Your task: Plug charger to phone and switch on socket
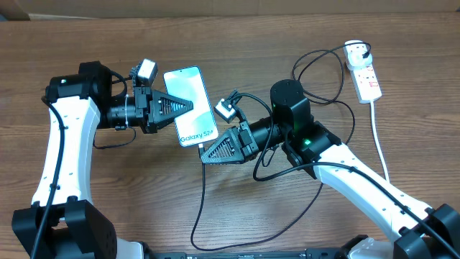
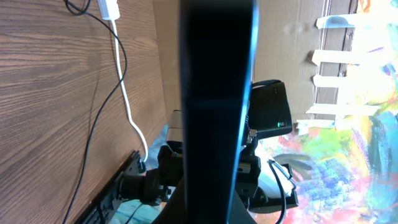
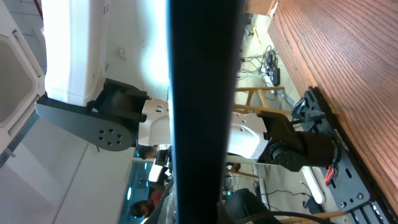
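My left end effector (image 1: 188, 106) clamped the phone (image 1: 185, 86); its lettered end pointed at my right end effector (image 1: 205, 151), whose grip I couldn't tell.

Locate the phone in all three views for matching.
Overhead: phone, left of centre, screen up.
Left wrist: phone edge-on, dark vertical slab mid-frame.
Right wrist: likely the dark vertical band mid-frame.
Shared landmark: wood table, left in left wrist, upper right in right wrist.

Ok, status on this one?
Left hand clamped on slim light-blue-screened smartphone. Right hand at its bottom end, grip unclear. Thin black charger cable trails there; white power strip untouched.
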Motion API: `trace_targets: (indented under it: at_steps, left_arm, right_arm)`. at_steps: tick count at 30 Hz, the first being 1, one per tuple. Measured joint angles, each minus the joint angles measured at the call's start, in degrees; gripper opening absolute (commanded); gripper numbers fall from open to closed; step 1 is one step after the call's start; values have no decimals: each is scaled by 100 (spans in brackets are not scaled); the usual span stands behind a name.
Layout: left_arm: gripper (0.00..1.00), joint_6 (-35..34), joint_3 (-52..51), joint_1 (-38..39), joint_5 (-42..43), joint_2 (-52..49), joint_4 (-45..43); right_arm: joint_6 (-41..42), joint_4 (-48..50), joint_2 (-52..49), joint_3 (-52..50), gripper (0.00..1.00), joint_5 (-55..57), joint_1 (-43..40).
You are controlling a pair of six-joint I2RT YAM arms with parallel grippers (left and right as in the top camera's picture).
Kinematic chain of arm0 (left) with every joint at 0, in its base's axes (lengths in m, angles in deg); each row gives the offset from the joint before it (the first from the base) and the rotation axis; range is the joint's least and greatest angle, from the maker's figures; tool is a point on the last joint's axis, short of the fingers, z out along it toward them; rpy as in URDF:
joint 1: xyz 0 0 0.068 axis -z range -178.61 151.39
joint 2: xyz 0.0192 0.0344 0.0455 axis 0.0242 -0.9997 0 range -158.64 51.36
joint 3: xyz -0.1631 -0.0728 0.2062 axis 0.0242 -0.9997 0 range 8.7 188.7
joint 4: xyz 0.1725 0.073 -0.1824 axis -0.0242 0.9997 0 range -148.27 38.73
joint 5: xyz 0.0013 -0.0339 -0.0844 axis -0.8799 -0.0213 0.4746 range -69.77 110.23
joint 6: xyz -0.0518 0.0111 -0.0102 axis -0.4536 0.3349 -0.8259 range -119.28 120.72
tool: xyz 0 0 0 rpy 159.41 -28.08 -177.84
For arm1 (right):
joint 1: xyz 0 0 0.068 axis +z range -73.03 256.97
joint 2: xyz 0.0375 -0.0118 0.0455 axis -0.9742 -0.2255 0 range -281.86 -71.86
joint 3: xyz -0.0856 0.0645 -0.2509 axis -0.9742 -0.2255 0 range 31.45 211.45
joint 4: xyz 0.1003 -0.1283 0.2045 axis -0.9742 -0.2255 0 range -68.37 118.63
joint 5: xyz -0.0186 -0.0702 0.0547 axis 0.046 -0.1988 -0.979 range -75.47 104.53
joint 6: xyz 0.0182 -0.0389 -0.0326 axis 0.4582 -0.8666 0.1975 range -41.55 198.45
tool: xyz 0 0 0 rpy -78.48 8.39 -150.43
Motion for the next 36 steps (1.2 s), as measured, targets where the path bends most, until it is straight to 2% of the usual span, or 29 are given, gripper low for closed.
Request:
trace_targets:
  at_steps: [36]
  left_arm:
    - [4,0,0,0,-2,0,11]
  right_arm:
    - [85,0,0,0,4,87,-87]
